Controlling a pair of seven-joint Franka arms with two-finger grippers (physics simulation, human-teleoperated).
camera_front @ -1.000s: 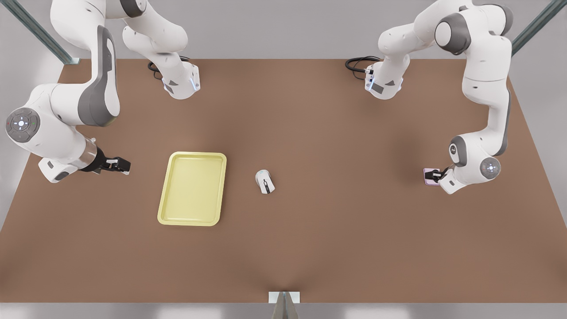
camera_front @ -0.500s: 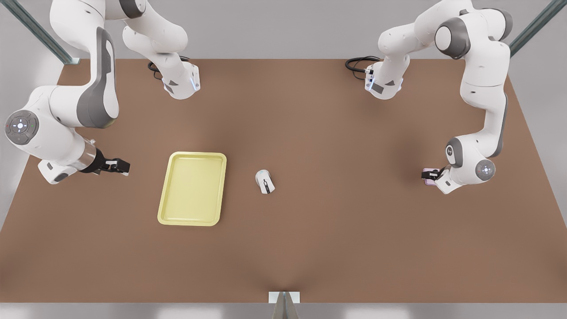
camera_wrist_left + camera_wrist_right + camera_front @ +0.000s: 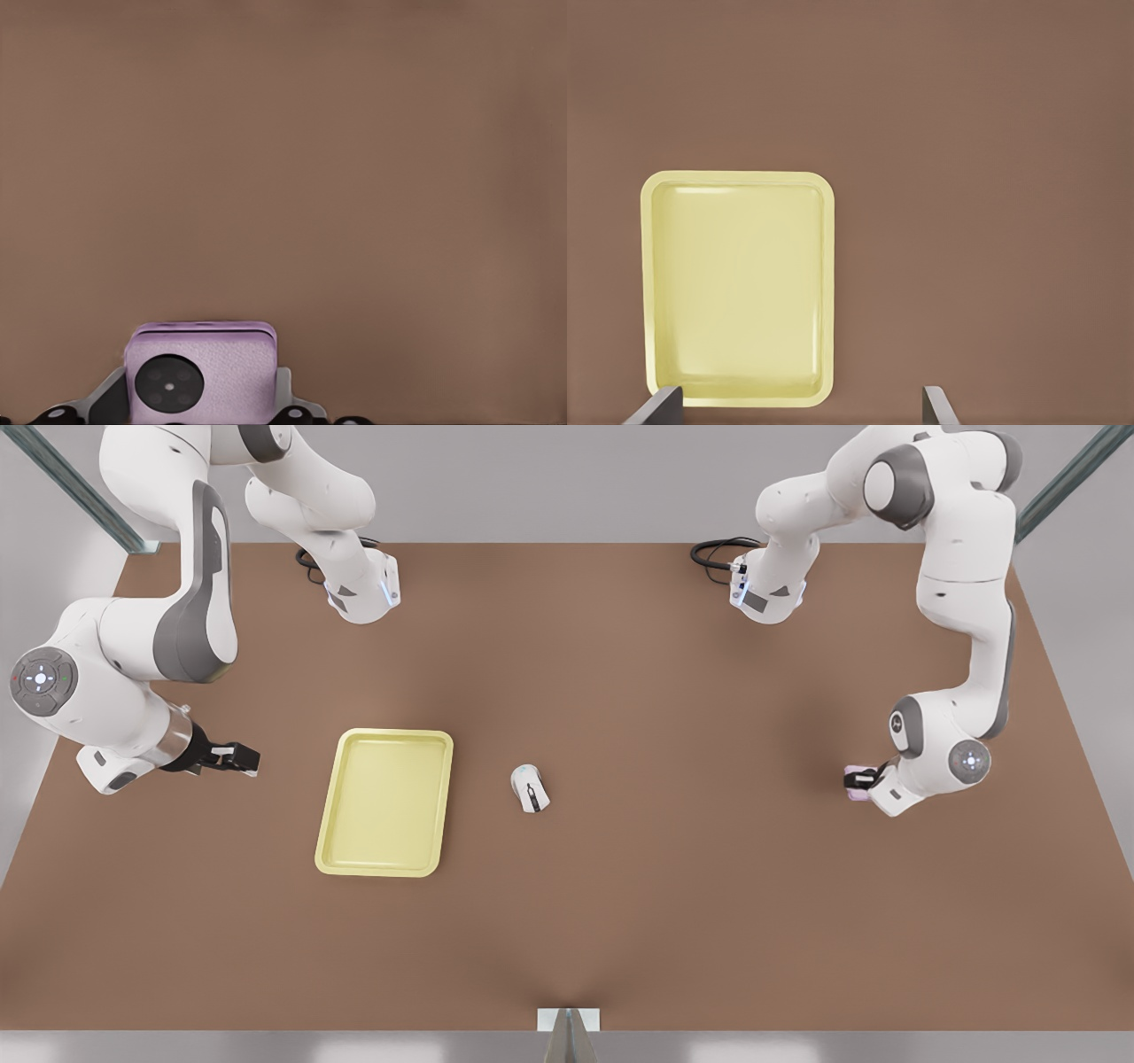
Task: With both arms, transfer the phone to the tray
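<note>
The right gripper is found at the left of the front view, just off the tray's left side and apart from it; its fingers are seen spread wide in the right wrist view, with nothing held between them; this arm waits. The tray is set left of centre on the brown table, its long sides running toward the camera; its floor is bare in both the front view and the right wrist view. A white computer mouse with a dark stripe lies near the centre of the frame, between the tray and the phone; it is just right of the tray and well apart from the phone. At the upper edge of the table two arm bases are mounted, each with a black cable coiled beside it; a grey bracket is fixed at the bottom centre of the frame.

Counted: one tray, one mouse, one phone, two grippers, two arms.

The phone is located at the right of the front view, near the table's right edge and well apart from the tray; it is largely covered there by the left gripper. In the left wrist view the phone is seen between the left gripper's fingers, which are closed against its two sides; one black circle is visible on its pink face.
</note>
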